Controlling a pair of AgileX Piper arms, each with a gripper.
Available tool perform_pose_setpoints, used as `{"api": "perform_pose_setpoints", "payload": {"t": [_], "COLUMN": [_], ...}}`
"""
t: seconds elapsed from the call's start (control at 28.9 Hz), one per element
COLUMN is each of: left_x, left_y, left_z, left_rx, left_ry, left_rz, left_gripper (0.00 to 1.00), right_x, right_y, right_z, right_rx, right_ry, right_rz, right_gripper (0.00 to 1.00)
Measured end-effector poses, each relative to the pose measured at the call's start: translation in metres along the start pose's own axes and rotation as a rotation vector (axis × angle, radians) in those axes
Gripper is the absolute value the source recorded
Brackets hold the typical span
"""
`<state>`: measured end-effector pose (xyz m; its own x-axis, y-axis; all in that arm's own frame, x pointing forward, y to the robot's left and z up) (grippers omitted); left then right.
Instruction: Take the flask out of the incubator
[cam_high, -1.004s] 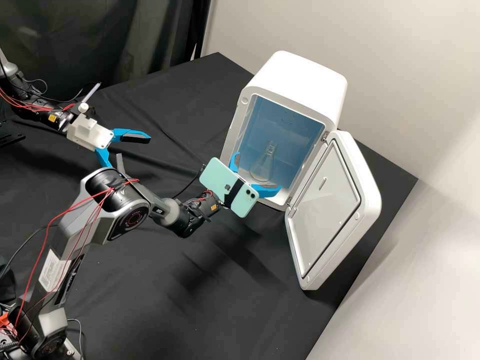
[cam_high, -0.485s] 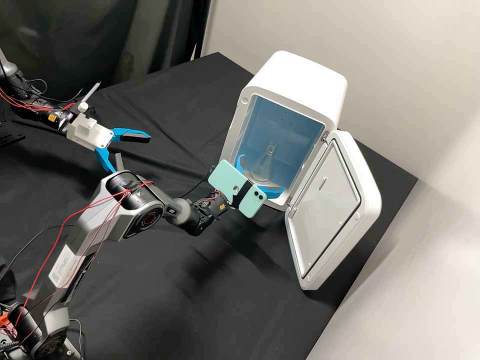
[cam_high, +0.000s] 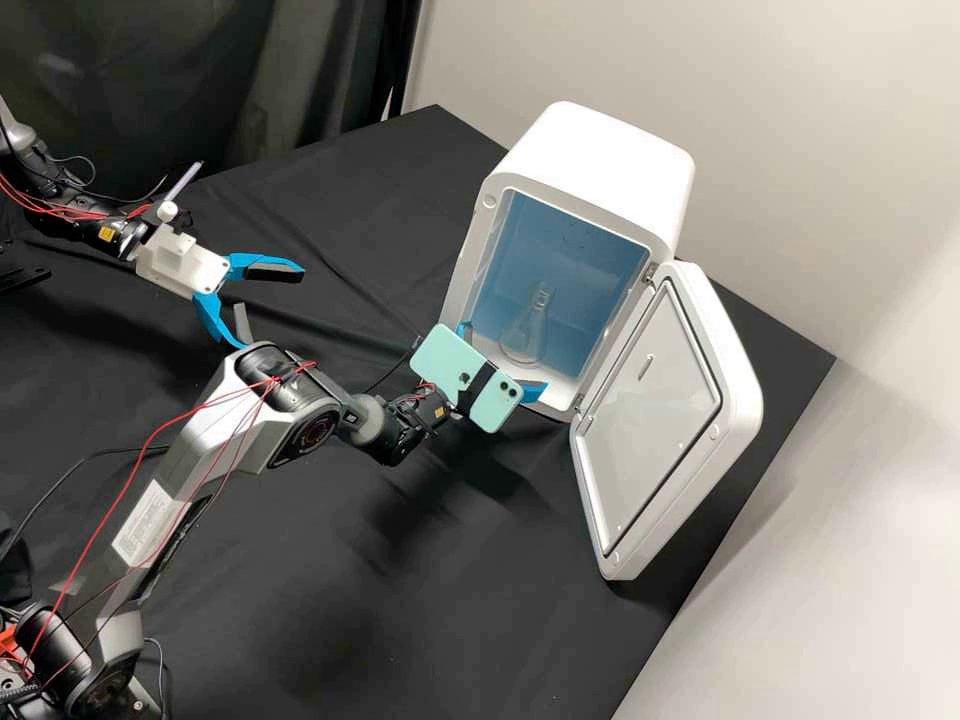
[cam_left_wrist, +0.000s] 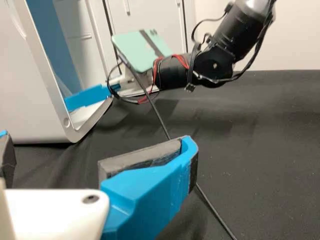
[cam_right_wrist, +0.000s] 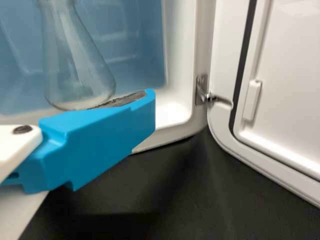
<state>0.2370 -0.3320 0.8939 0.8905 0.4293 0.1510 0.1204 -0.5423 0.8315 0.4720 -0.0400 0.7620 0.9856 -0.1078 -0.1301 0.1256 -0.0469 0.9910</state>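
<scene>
The white incubator (cam_high: 600, 160) stands at the bench's right with its door (cam_high: 660, 420) swung wide open. A clear conical flask (cam_high: 528, 325) stands upright on its blue floor, seen closer as the flask (cam_right_wrist: 75, 65). My right gripper (cam_high: 500, 358) is open at the incubator's mouth, just in front of the flask's base and not touching it. One of its blue fingers (cam_right_wrist: 95, 132) lies low beside the flask. A mint-green phone (cam_high: 465, 378) is strapped to that wrist. My left gripper (cam_high: 250, 290) hangs open over the bench to the left, holding nothing.
The open door juts toward the bench's front right edge. A thin black cable (cam_left_wrist: 165, 130) runs across the black cloth between the arms. Red wires trail along the right arm (cam_high: 260, 420). Dark curtains hang behind the bench at the left.
The right arm's elbow has swung forward toward the incubator, and its gripper has shifted a little at the opening, still open. The left gripper has barely moved.
</scene>
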Motion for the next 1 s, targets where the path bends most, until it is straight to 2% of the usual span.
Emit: {"api": "perform_pose_setpoints", "payload": {"t": [0.24,0.62,0.76,0.87,1.0], "left_x": [0.0,0.0,0.0,0.0,0.0], "left_y": [0.0022,0.0022,0.0022,0.0026,0.0031], "left_z": [0.0,0.0,0.001,0.001,0.001], "left_rx": [0.001,0.001,0.002,0.002,0.002], "left_ry": [0.0,0.0,-0.002,-0.003,-0.003], "left_rz": [0.006,0.006,0.006,0.007,0.009], "left_gripper": [1.0,1.0,1.0,1.0,1.0], "right_x": [0.006,0.01,0.013,0.016,0.022], "right_y": [0.003,0.027,0.037,0.04,0.039], "right_z": [0.0,0.018,0.018,0.016,0.016], "right_rx": [0.0,0.004,0.004,0.002,-0.022], "right_ry": [0.001,-0.023,-0.015,-0.005,0.009], "right_rz": [0.008,0.064,0.09,0.1,0.089], "right_gripper": [1.0,1.0,1.0,1.0,1.0]}}
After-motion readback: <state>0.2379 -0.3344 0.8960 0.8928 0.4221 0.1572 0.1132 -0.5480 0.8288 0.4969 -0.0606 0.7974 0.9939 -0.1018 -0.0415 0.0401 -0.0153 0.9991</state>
